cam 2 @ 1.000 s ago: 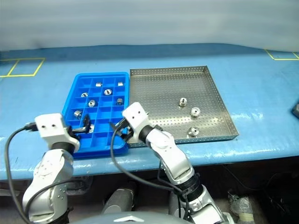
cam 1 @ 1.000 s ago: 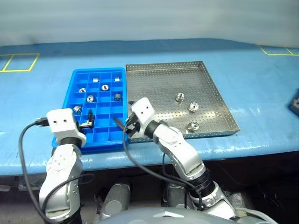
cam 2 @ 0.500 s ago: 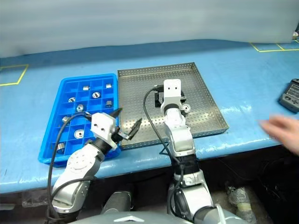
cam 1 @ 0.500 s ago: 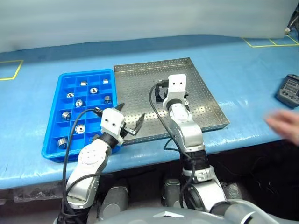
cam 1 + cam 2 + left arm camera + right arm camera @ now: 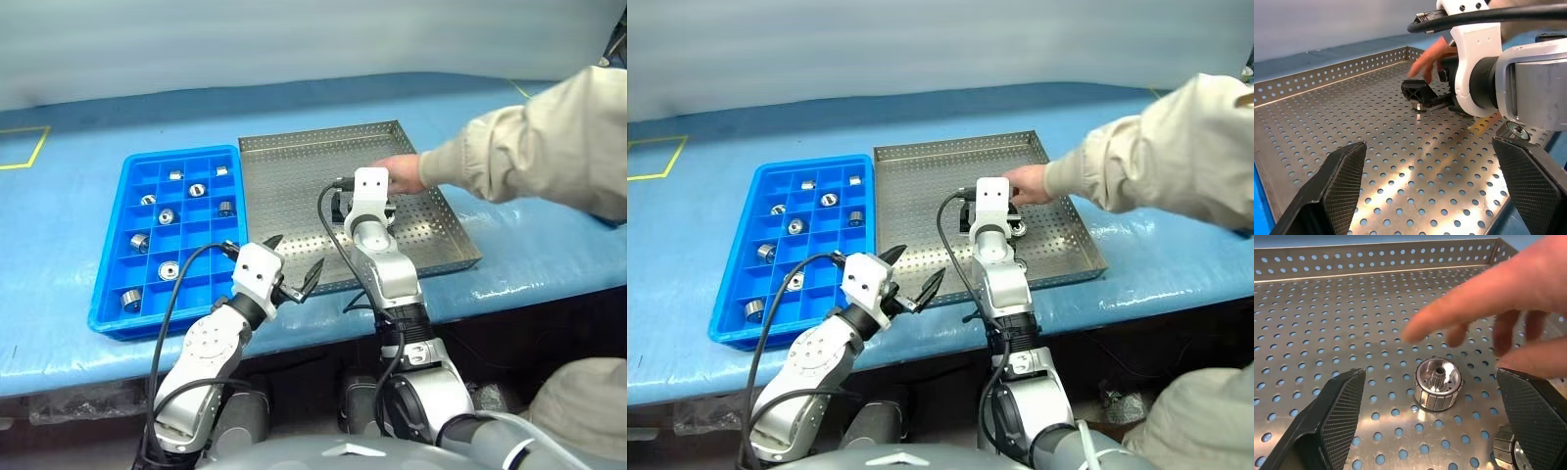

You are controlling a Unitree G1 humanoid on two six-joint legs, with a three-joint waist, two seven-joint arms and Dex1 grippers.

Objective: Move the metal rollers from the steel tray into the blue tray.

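Note:
The steel tray (image 5: 294, 186) lies at the table's middle, and the blue tray (image 5: 186, 155) lies against its left side. Several metal rollers (image 5: 167, 215) sit in the blue tray's compartments. My right gripper (image 5: 1430, 374) hangs low over the steel tray's right part, open, with one roller (image 5: 1439, 390) on the floor just ahead between its fingers. Another roller (image 5: 1513, 450) lies close beside it. My left gripper (image 5: 294, 255) is open and empty at the steel tray's front edge, pointing toward the right gripper.
A person's hand (image 5: 397, 174) on a beige sleeve (image 5: 519, 147) reaches in from the right. It hovers over the steel tray just beyond my right gripper, above the roller. Yellow tape marks (image 5: 20, 147) lie on the blue table cover at the far left.
The camera has shifted. Both arms swung right: the left gripper from over the blue tray to the steel tray's front edge, the right gripper further into the steel tray. A person's hand reached in.

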